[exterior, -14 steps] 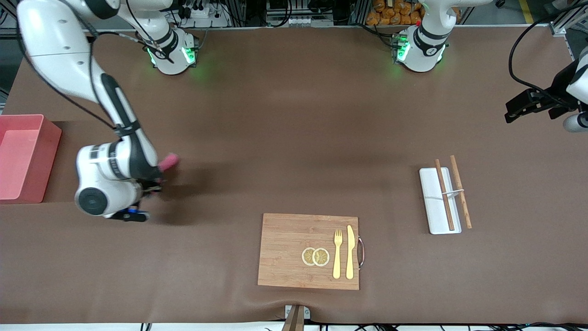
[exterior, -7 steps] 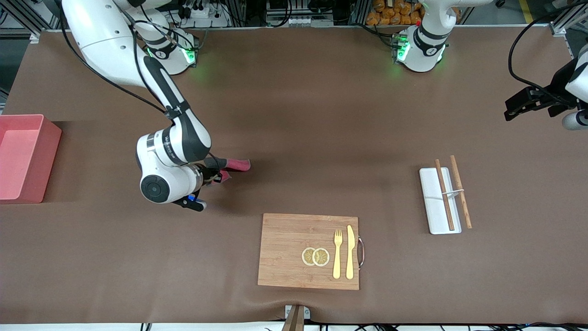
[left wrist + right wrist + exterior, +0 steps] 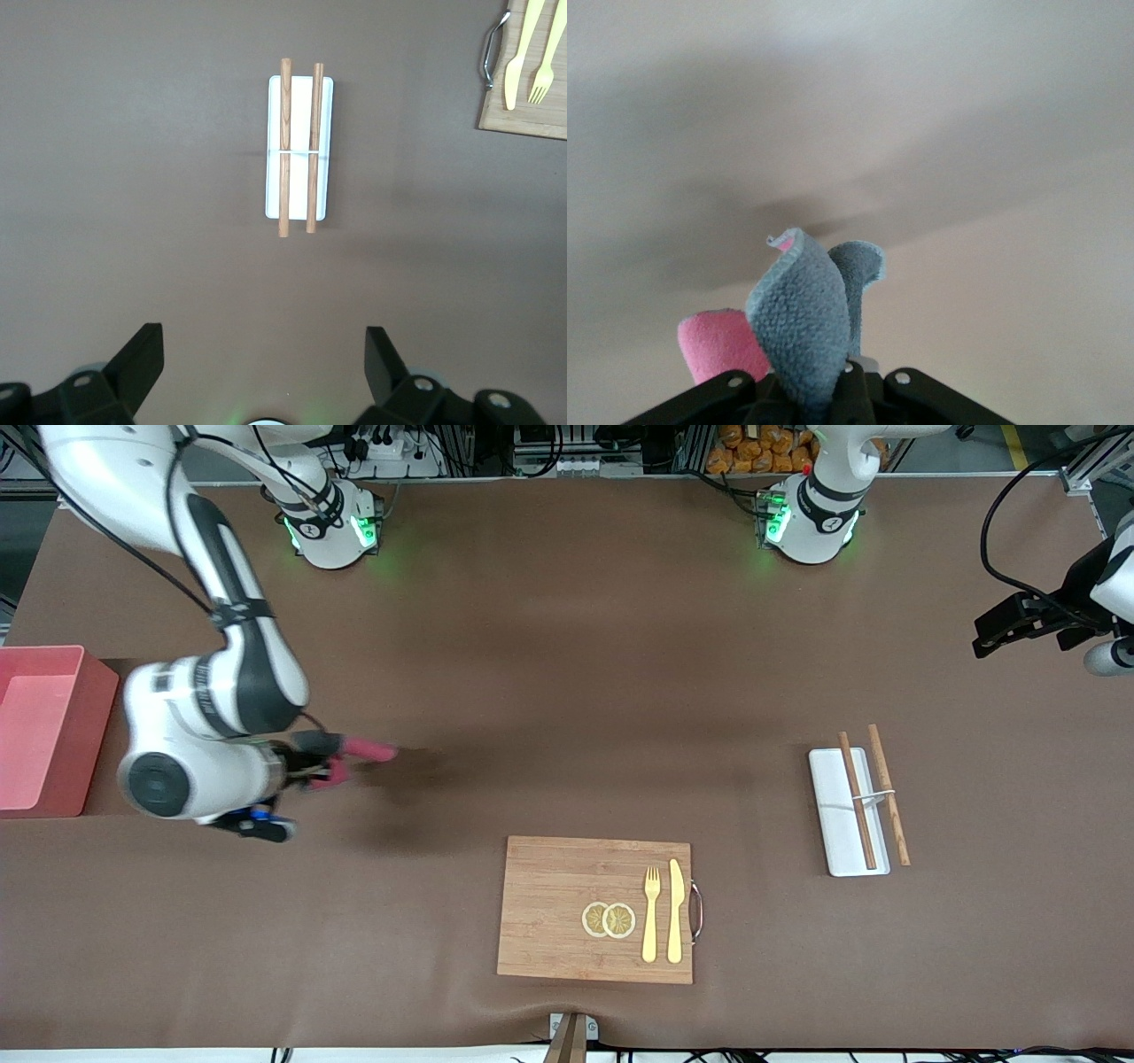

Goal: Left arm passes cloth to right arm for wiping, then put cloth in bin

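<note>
Front view, from the right arm's end of the surface (image 3: 567,691) onward: the bin (image 3: 44,731) stands at the edge. Just beside it the right tool (image 3: 306,766) is clamped on the cloth (image 3: 354,753), whose pink end sticks out toward the middle; in the right wrist view the cloth (image 3: 802,323) folds up from between the fingers, grey with pink beneath. Nearer the camera lies the wooden board (image 3: 595,909) with fork (image 3: 651,912) and knife (image 3: 676,911). Next comes the white tray (image 3: 846,812) carrying chopsticks (image 3: 858,800). The left tool (image 3: 1005,627) waits over the surface's left-arm end, fingers (image 3: 142,359) spread apart and empty.
</note>
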